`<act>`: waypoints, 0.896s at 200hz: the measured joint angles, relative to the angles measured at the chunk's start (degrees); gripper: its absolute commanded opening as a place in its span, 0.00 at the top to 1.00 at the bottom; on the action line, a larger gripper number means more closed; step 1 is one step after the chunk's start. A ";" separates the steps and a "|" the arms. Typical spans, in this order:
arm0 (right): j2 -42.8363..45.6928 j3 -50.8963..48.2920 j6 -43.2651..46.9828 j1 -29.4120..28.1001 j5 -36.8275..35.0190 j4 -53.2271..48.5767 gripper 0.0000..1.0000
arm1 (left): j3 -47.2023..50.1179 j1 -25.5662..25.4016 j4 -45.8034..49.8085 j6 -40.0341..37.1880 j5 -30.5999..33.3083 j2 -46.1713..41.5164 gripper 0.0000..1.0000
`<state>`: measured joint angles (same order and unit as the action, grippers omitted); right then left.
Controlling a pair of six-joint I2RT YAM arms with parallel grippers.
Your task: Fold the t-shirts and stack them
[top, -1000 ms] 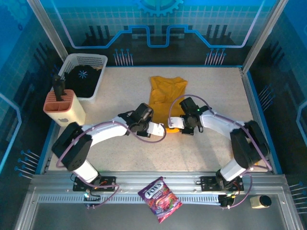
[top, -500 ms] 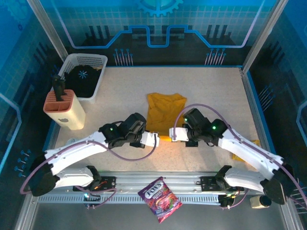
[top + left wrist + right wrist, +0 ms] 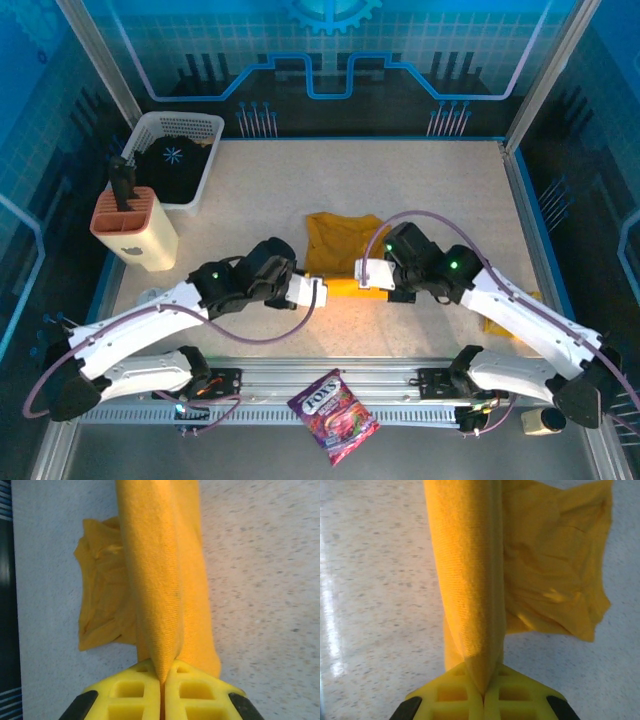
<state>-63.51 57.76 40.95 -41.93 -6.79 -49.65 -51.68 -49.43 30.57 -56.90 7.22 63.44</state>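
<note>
Fabric tension governs the hold: left gripper (image 3: 161, 679) and right gripper (image 3: 483, 691) each clamp a pinched fold of the t-shirt (image 3: 338, 240), jaws nearly closed. The shirt lies mid-table (image 3: 240, 210), near edge stretched between them, probably for a straight fold.

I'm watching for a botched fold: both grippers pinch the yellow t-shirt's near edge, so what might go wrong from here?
1. The left gripper and right gripper hold the t-shirt only at their fingertips, so the thin fabric may slip out.
2. Its far part lies bunched and creased on the table, so a fold made now would likely trap wrinkles.
</note>
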 measured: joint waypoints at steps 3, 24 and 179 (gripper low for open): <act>-0.66 0.46 0.20 0.61 -0.04 0.26 1.00 | -0.39 0.74 -0.48 -0.13 0.02 0.76 0.92; -5.27 3.93 2.23 5.01 0.66 1.81 1.00 | -2.78 5.22 -3.85 -1.18 -0.48 5.49 0.92; -42.07 23.82 9.68 20.26 2.71 13.57 1.00 | -24.00 22.34 -23.19 -1.55 -5.60 45.35 1.00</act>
<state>-105.58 81.58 50.63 -21.67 -4.08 -36.07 -75.68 -27.09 7.38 -58.46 1.63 108.79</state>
